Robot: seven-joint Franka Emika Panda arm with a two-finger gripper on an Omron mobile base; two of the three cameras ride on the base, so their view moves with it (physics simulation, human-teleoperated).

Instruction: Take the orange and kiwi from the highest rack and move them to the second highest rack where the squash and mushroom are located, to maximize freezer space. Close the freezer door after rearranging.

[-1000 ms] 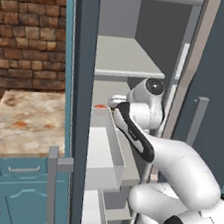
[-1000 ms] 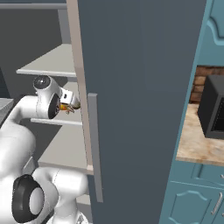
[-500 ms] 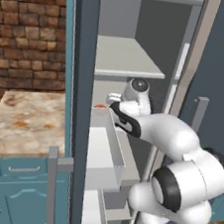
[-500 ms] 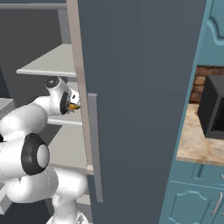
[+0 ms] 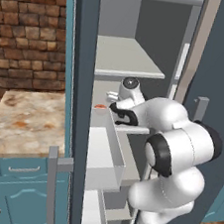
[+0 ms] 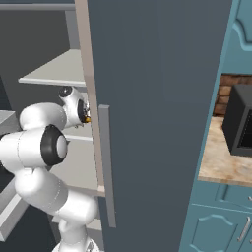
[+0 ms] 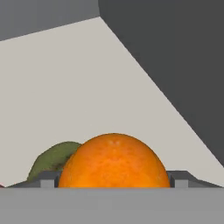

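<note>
The arm reaches into the open freezer, its gripper (image 7: 113, 181) clamped on the orange (image 7: 113, 161), one finger (image 7: 49, 179) at each side of the fruit. The kiwi (image 7: 51, 158) sits just behind the orange (partly hidden by it) over a pale shelf (image 7: 87, 87). A storage bin is fixed to the inside of the open door (image 6: 157, 113).

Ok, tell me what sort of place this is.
A rendered kitchen, it seems: an open freezer with pale shelves, a marble counter on teal cabinets by a brick wall, and an orange sitting between the end effector's fingers.
</note>
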